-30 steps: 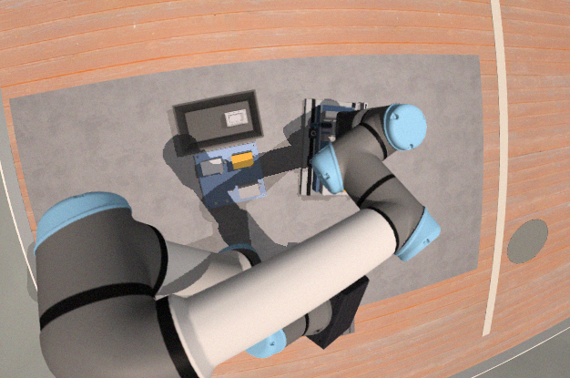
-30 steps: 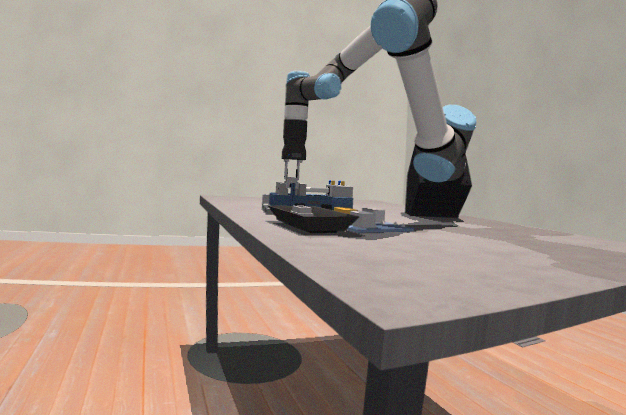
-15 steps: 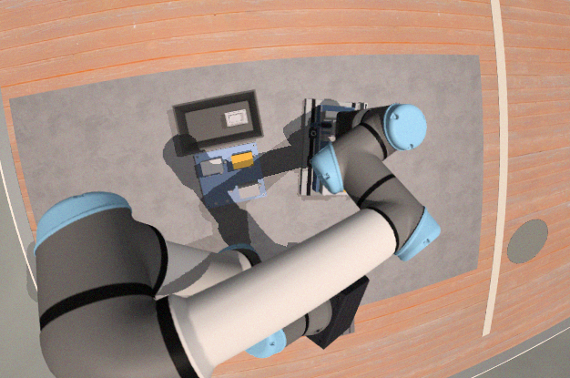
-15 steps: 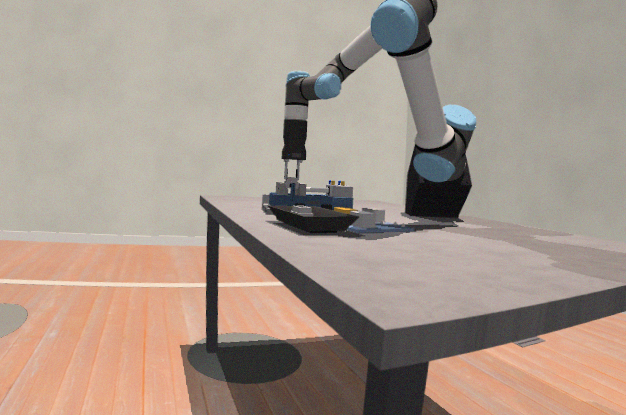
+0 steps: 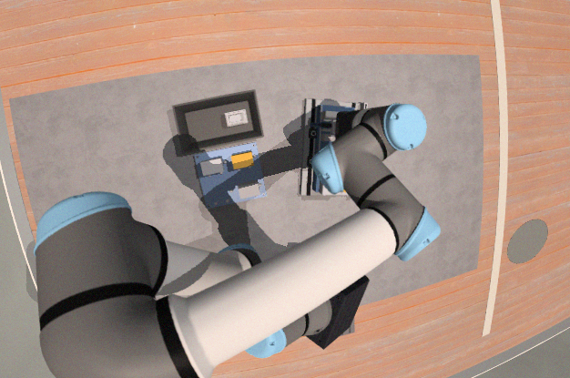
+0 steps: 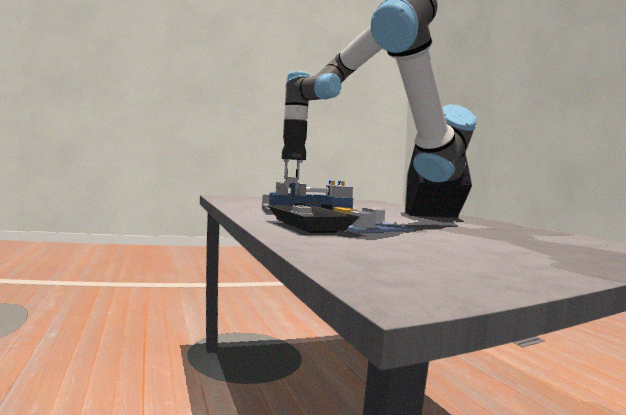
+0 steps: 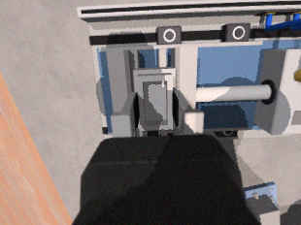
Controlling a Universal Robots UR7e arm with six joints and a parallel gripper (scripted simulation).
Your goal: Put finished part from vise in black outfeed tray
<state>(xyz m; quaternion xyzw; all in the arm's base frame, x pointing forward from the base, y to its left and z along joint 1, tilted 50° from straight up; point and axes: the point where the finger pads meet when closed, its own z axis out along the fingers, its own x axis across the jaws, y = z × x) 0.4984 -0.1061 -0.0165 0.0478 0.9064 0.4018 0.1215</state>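
Note:
The finished part (image 7: 155, 97), a light grey block with a darker pocket on top, sits between the jaws of the blue vise (image 7: 228, 61) (image 5: 319, 120) (image 6: 313, 198). My gripper (image 7: 155, 102) (image 6: 292, 170) is straight above it, its two fingers shut on the block's left and right sides. In the top view the arm's wrist hides the part. The black outfeed tray (image 5: 184, 111) (image 6: 316, 220) lies left of the vise and holds one white pocketed block (image 5: 235, 117) near its right end.
A blue fixture plate (image 5: 225, 182) with a yellow block (image 5: 241, 160) and grey blocks lies in front of the tray. The vise screw (image 7: 228, 92) runs to the right of the part. The table edge (image 7: 34, 158) is close on the left in the wrist view.

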